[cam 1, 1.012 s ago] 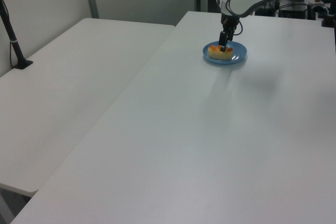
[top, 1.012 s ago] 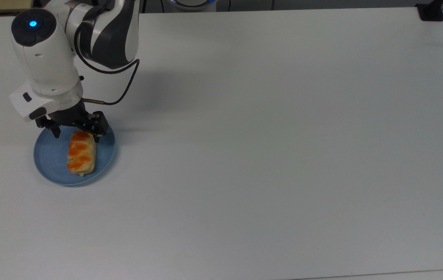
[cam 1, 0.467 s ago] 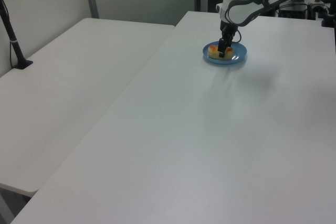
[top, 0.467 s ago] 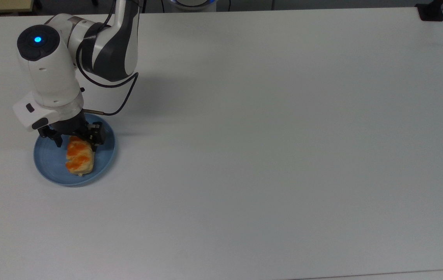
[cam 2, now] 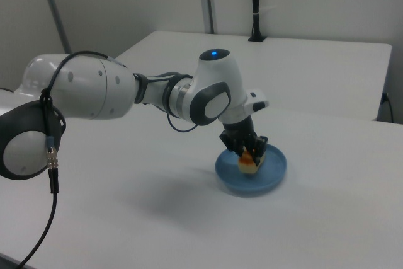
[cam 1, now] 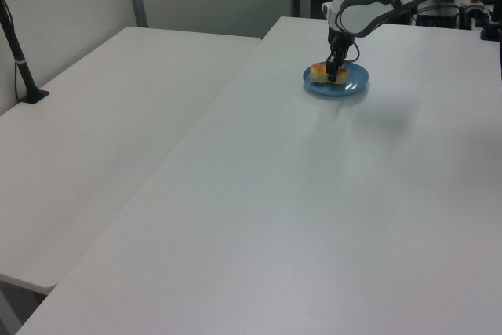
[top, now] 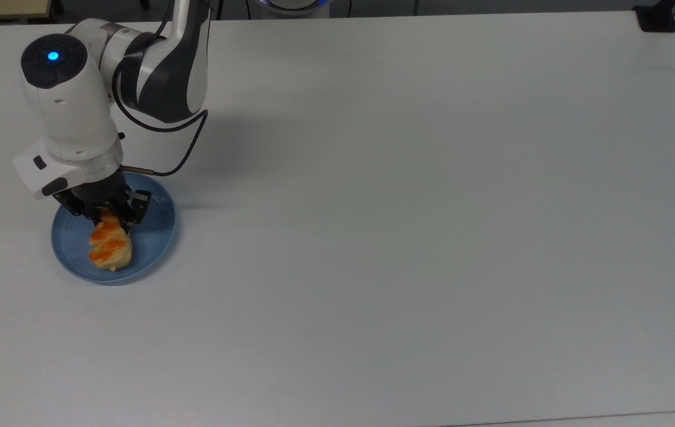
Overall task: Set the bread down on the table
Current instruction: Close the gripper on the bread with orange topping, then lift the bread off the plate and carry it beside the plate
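The bread (top: 110, 249), a small tan roll with orange-glazed patches, lies over the round blue plate (top: 155, 232) at the top view's left. My gripper (top: 107, 220) comes down from above and is shut on the roll's far end, one black finger on each side. The roll hangs askew, its free end pointing toward the plate's near rim. In the right view the bread (cam 2: 247, 162) sits tilted between the fingers of the gripper (cam 2: 251, 150), over the plate (cam 2: 272, 172). The left view has the bread (cam 1: 319, 74) and the plate (cam 1: 354, 85) far off. The white table (top: 403, 237) spreads out to the top view's right.
A black cable (top: 186, 148) loops from the wrist over the table just behind the plate. A black post base (top: 656, 18) stands at the table's far right corner in the top view. A second white table (cam 1: 110, 115) adjoins on the left view's left.
The gripper came down over the bread's far end and its fingers closed on it. The bread turned and shifted slightly toward the top view's left.
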You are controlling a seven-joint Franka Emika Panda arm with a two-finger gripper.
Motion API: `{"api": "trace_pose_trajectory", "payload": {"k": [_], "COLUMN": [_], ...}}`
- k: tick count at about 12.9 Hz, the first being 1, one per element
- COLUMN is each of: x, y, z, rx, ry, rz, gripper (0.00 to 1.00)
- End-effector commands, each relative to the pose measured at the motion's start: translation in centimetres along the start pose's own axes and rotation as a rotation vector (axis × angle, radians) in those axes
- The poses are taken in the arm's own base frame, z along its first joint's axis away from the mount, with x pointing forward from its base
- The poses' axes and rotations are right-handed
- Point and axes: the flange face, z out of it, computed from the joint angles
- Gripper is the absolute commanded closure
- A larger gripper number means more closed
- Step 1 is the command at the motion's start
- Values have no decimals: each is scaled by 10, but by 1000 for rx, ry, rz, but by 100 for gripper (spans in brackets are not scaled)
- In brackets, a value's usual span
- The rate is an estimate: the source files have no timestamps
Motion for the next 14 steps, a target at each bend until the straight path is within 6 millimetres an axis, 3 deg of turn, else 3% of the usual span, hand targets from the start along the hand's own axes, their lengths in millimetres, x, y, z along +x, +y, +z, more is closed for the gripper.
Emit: {"api": "trace_pose_trajectory", "payload": {"k": [1,2,4,6,8,11,12,13,14], "x": [5,7,11,11,6,-6,-7,-8,-9], "y": [-7,-24,-82,-161,-225,-280,-285,-287,-291], "z": [-54,-68,-70,-67,-61,-45,-39,-35,-33], "rx": [27,44,76,72,49,33,29,22,20], "ry": [41,37,17,-5,-17,-45,-53,-57,-61], "rz": [-2,-20,-43,-58,-55,-76,-79,-86,-93], "gripper": [59,59,59,59,58,58,57,52,38]}}
